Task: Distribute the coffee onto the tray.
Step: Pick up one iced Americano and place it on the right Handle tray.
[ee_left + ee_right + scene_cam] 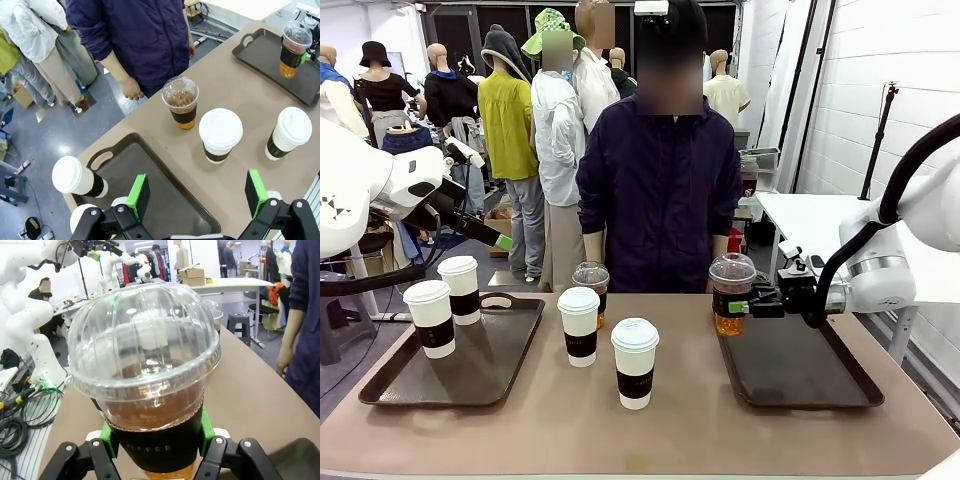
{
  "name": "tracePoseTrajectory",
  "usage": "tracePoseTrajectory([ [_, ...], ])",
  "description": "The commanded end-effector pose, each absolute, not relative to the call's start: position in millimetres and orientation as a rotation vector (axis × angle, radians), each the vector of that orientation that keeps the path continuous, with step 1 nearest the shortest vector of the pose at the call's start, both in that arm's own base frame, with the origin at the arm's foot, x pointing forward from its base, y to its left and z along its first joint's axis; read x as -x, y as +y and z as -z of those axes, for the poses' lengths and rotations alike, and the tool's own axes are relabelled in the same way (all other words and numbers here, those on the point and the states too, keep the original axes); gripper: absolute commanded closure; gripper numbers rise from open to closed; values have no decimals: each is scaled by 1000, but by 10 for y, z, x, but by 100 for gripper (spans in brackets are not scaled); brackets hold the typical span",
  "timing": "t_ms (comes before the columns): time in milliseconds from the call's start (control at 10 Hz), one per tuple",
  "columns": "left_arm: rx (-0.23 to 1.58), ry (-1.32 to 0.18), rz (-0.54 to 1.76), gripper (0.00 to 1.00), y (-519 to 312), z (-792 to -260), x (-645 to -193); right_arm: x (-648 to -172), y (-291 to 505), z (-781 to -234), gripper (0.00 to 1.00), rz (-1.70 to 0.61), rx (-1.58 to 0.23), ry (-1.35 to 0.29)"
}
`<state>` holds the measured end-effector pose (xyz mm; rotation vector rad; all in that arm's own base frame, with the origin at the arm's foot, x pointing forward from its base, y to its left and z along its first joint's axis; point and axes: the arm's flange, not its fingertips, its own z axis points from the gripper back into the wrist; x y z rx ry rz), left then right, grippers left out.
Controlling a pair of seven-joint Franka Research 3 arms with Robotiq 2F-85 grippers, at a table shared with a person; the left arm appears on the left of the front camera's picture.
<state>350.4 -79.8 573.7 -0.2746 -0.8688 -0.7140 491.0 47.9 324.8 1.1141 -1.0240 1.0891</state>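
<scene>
Iced coffee cup (732, 295), clear and dome-lidded with brown drink and a dark sleeve, is clamped between the green pads of the right gripper (157, 447) at the far left corner of the right tray (800, 385); whether it rests there cannot be told. Two sleeved white cups (430, 318) stand on the left tray (480, 370). Two more white cups (579, 326) and a second iced coffee (591, 290) stand on the table (670, 430), so about half the distribution appears undone. The left gripper (197, 194) hangs above the left tray, jaws apart, empty.

White brick wall (890, 60) at upper right, dark window panels (455, 25) at upper left, white side table (815, 215) at right middle, black stand (881, 135) against the wall, tan tabletop (680, 430) across the bottom, grey floor (50, 135) at left of the left wrist view
</scene>
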Motion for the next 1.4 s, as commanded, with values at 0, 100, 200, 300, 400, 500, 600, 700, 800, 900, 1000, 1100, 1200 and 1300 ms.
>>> tracePoseTrajectory([
  [0, 282, -866, 714, 0, -786, -5735, -3500, -4768, 283, -3196, 29, -1101, -1117, -1058],
  [100, 282, -866, 714, 0, -786, -5735, -3500, -4704, 195, -3130, 29, -1109, -1128, -1066],
  [200, 282, -866, 714, 0, -786, -5735, -3500, -4641, 128, -3046, 29, -1129, -1127, -1061],
  [300, 282, -866, 714, 0, -786, -5735, -3500, -4590, 62, -2955, 29, -1135, -1130, -1072],
  [400, 282, -866, 714, 0, -786, -5735, -3500, -4558, 18, -2873, 29, -1142, -1131, -1066],
  [500, 282, -866, 714, 0, -786, -5735, -3500, -4531, -23, -2789, 29, -1145, -1147, -1052],
  [600, 282, -866, 714, 0, -786, -5735, -3500, -4501, -72, -2711, 29, -1146, -1152, -1059],
  [700, 282, -866, 714, 0, -786, -5735, -3500, -4456, -119, -2629, 29, -1135, -1168, -1067],
  [800, 282, -866, 714, 0, -786, -5735, -3500, -4423, -143, -2561, 29, -1137, -1176, -1064],
  [900, 282, -866, 714, 0, -786, -5735, -3500, -4399, -166, -2498, 29, -1133, -1188, -1057],
  [1000, 282, -866, 714, 0, -786, -5735, -3500, -4383, -186, -2452, 29, -1133, -1199, -1050],
  [1100, 282, -866, 714, 0, -786, -5735, -3500, -4363, -196, -2404, 29, -1144, -1196, -1038],
  [1200, 282, -866, 714, 0, -786, -5735, -3500, -4354, -202, -2370, 29, -1155, -1197, -1029],
  [1300, 282, -866, 714, 0, -786, -5735, -3500, -4356, -206, -2345, 29, -1156, -1203, -1018],
])
